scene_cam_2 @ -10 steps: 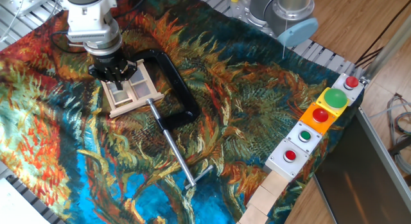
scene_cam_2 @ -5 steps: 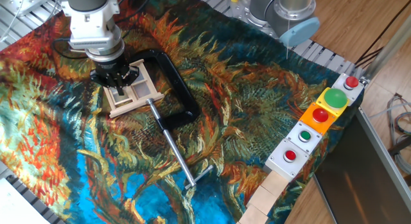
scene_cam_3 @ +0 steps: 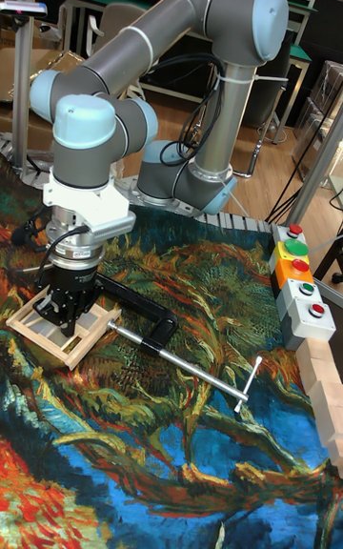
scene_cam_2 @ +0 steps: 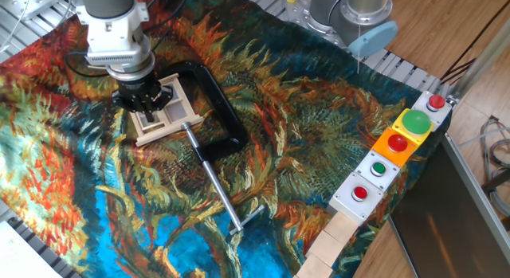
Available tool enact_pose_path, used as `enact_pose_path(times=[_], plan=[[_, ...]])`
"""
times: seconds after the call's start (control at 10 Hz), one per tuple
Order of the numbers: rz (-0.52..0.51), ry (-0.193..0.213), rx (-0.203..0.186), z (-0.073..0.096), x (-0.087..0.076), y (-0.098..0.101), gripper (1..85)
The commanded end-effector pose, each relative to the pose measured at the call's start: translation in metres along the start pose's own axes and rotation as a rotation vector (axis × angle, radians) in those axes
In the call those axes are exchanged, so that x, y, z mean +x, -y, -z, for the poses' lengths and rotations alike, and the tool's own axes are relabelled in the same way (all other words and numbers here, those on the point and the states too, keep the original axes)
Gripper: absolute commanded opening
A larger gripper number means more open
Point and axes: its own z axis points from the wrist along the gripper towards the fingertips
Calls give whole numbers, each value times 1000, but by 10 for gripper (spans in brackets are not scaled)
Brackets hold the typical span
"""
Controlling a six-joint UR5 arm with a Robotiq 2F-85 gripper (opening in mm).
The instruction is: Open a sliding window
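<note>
The sliding window [scene_cam_2: 177,112] is a small pale wooden frame with greyish panes, lying flat on the patterned cloth at the far left. My gripper [scene_cam_2: 150,111] stands straight down over its left half, and the fingers reach into the frame, drawn close together around a wooden bar. The tall fixed view shows the same thing, with the gripper [scene_cam_3: 65,317] dipped into the sliding window [scene_cam_3: 88,330]. The wrist and fingers hide the window's middle.
A black C-clamp [scene_cam_2: 221,112] lies right against the window's right side, its steel rod [scene_cam_2: 215,182] running toward the front. A box of coloured buttons [scene_cam_2: 394,150] and wooden blocks [scene_cam_2: 335,238] line the right edge. The arm's base [scene_cam_2: 358,15] stands at the back.
Over the last second the gripper has moved a little across the window, staying level, and its fingers have stayed close together. Since half a second ago almost nothing has moved.
</note>
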Motion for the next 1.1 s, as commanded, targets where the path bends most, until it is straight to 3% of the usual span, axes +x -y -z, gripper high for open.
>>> enact_pose_path(times=[0.0,1.0], plan=[[-7,14,-5,0,-4,0,13],[-8,22,-11,-3,-5,0,13]])
